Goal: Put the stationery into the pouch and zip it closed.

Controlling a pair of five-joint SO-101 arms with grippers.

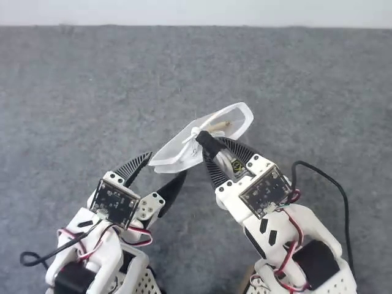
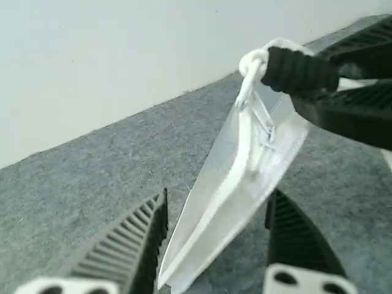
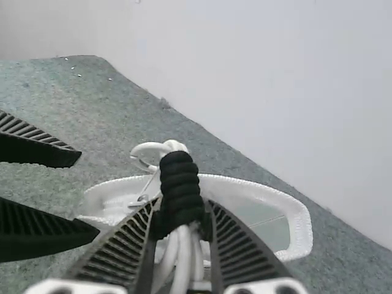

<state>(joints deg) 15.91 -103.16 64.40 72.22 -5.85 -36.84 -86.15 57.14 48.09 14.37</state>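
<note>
Closure of the zip looks to be the step in hand. The translucent white plastic pouch (image 1: 177,153) hangs tilted above the grey felt-like surface (image 1: 92,92), between the two arms. Its far end is raised and its near corner points down toward the left arm. A slim tan item (image 1: 217,127) shows faintly through the pouch wall, so I judge the stationery to be already inside, though I cannot make out what it is.

The right end effector (image 3: 180,211) is clamped on the black ribbed pull (image 3: 179,184). This pull is tied by a white cord loop (image 2: 252,61) to the zip slider at the pouch's upper edge. The left end effector (image 2: 219,199) is spread wide. Its two toothed fingers (image 2: 144,236) straddle the pouch's lower corner, and neither visibly presses on it. I cannot tell how far the zip is already drawn.

For the next move, the left end effector would need to pinch that corner firmly to anchor the pouch. The right arm could then draw the pull along the zip line. With no such hold, the whole pouch would likely just swing after the pull.
</note>
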